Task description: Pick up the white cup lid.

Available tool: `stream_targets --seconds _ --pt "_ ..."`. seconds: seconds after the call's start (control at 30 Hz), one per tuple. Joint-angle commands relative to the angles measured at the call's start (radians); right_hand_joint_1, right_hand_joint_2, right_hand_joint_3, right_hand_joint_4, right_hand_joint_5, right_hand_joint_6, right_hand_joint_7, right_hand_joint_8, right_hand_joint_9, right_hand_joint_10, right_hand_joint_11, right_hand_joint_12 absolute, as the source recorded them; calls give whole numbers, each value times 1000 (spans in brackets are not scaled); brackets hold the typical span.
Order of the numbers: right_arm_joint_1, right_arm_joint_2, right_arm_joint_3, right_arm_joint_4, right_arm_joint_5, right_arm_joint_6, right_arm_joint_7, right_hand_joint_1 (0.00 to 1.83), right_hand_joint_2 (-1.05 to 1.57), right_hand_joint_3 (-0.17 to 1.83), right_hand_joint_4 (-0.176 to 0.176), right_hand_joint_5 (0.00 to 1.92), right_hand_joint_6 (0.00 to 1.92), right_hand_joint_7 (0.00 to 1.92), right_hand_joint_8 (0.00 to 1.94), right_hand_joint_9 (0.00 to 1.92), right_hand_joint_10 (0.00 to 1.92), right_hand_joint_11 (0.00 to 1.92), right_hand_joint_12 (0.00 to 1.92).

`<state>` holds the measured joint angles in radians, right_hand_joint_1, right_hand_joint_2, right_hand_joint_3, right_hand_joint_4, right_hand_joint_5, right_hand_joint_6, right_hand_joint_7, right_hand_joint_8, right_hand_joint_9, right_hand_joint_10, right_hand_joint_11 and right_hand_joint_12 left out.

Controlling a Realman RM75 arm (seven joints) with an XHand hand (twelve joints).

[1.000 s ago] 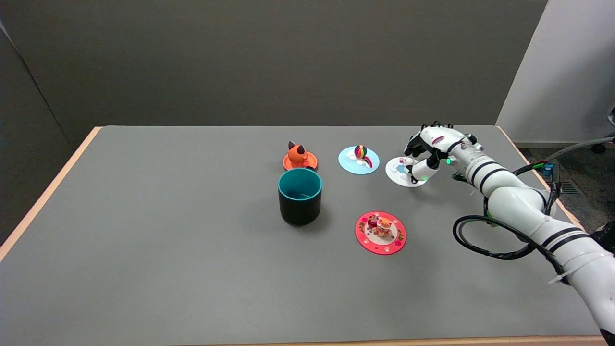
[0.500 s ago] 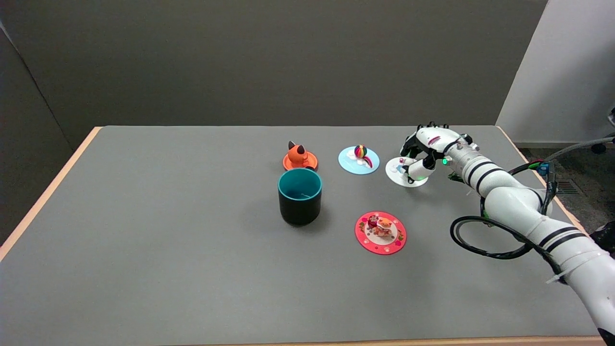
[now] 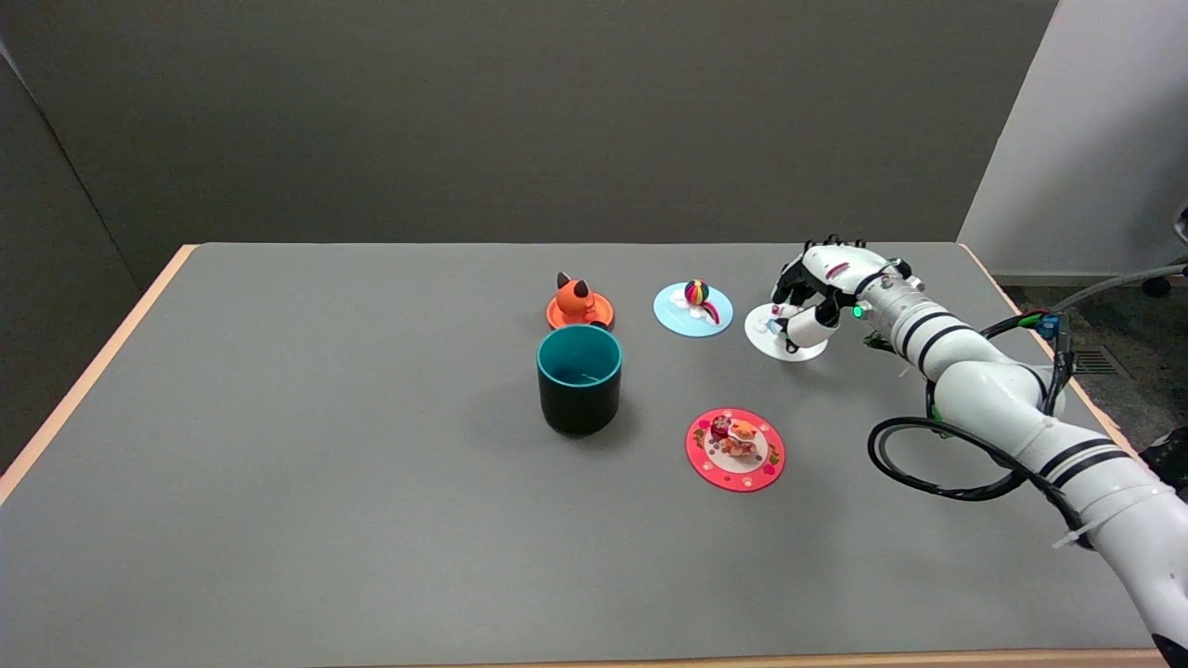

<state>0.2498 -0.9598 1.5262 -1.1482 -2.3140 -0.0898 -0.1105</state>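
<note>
The right hand (image 3: 815, 295) is over the white lid (image 3: 782, 334) at the far right of the grey worktop (image 3: 325, 464), reaching in from the lower right on its white arm (image 3: 993, 399). Its fingers (image 3: 794, 278) are curled down and bunched over the small figure on top of the lid, and the thumb (image 3: 806, 328) lies low across the lid's right part, touching it. The fingers are drawn close together around that figure rather than spread, but whether they truly pinch it or only rest against it cannot be told from this view. The lid seems to sit on the worktop, or just above it; its right edge is hidden under the hand. A green light glows on the wrist just behind the hand.

Just left of the white lid, close but apart, lies a light blue lid (image 3: 692, 310) with a striped ball on it. Further left sits an orange lid (image 3: 579, 307) with a cat-like figure, and right in front of it stands a dark cup (image 3: 579, 378) with a teal inside, upright and open. Nearer the camera, between the cup and the arm, lies a red lid (image 3: 735, 449) with a small figure on top. A black cable (image 3: 928, 464) loops beside the arm.
</note>
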Motion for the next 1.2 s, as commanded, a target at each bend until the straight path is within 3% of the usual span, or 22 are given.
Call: stream_targets --seconds 0.03,0.07,0.1,0.4,0.43,0.47,0.57,0.63,0.77,0.8,0.83,0.87,0.9,0.93,1.2 --pt "-8 -5 4 0 1 14 0 927 679 821 3 863 431 858 664 799 326 209 149" --pt "-9 -5 6 0 1 15 0 959 838 583 30 857 742 854 681 794 347 202 162" --pt "-10 -5 7 0 1 15 0 1006 1076 226 71 848 1202 847 710 790 380 191 180" --pt "-18 -3 8 -2 1 20 0 1001 1079 221 79 843 1209 845 749 800 431 210 181" --pt "-19 -2 8 -2 1 20 0 1132 1112 155 -7 821 1136 871 1119 765 513 171 275" --pt "-19 -2 8 -2 1 20 0 1196 1130 120 -50 809 1104 883 1300 745 552 151 321" --pt "-19 -2 8 -2 1 21 2 1198 1116 140 -46 816 1099 893 1287 803 446 229 162" --pt "-19 -2 8 -2 1 22 2 1195 1131 122 -45 804 1116 882 1299 743 563 151 327" --pt "-22 -1 8 -2 3 22 2 1193 1136 118 -45 798 1124 877 1304 739 567 153 327" --pt "-24 -2 8 -4 3 22 2 1192 1137 117 -44 797 1126 876 1304 738 567 153 327" --pt "-26 -2 9 -4 3 22 2 996 1087 222 87 828 1226 852 727 789 460 221 185" --pt "-27 -2 10 -4 3 22 2 989 1087 225 90 827 1232 872 616 791 454 221 179" --pt "-29 -3 13 -4 3 22 3 956 802 665 45 829 655 889 505 789 409 225 156" --pt "-31 -4 15 -4 3 22 3 938 677 856 26 828 403 896 448 786 387 224 147" --pt "-44 -8 29 -12 3 20 3 927 660 865 17 831 370 898 386 781 356 218 151"
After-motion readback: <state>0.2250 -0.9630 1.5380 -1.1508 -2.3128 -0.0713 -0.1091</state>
